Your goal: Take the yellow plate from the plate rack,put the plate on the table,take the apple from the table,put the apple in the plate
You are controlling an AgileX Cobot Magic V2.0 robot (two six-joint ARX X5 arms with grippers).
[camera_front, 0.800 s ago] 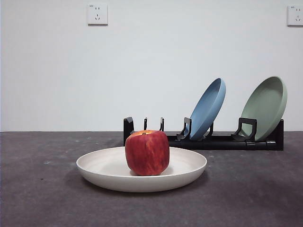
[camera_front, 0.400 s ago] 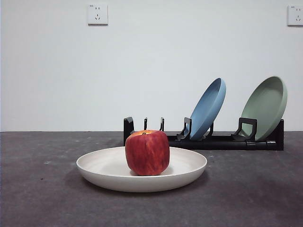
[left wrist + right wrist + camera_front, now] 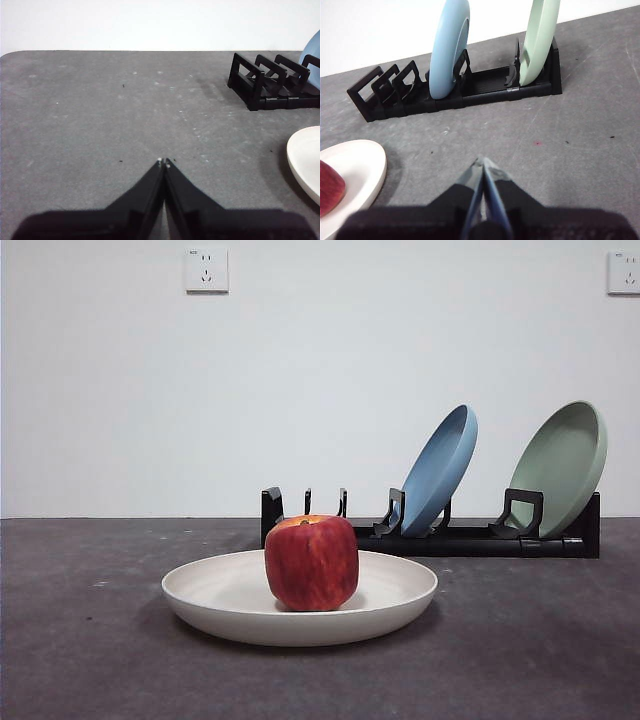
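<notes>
Apple (image 3: 311,563) sits in yellow plate (image 3: 215,592) on table (image 3: 80,640), w/ plate rack (image 3: 470,538) behind; left gripper (image 3: 163,162) & right gripper (image 3: 483,164) both closed, empty.

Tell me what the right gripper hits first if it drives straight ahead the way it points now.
Probably the plate rack, around the open slots between the blue plate and the pale green plate. Only bare table lies between the rack and the shut right gripper; depth is uncertain.
</notes>
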